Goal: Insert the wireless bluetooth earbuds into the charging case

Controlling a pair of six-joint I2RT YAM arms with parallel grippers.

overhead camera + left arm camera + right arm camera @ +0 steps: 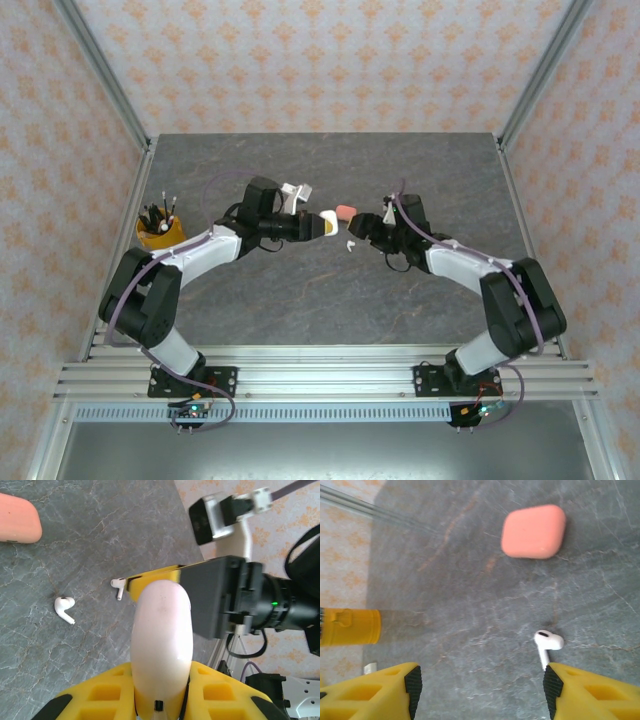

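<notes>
My left gripper (318, 226) (162, 680) is shut on a white pebble-like charging case (162, 630), held closed and above the table. A salmon-pink case (345, 211) (17, 517) (534, 531) lies closed on the grey table. Two white earbuds lie loose: one (65, 607) (351, 244) out on bare table, the other (118, 585) (547, 642) also on the table, clear of my right gripper's outer finger (555, 685). My right gripper (362, 232) (482, 690) hangs low over the table, open, with bare table between its pads.
A yellow cup of pens (160, 228) (350, 626) stands at the table's left edge. The two grippers face each other closely at mid-table, with the pink case just behind them. Metal frame posts rise at the far corners.
</notes>
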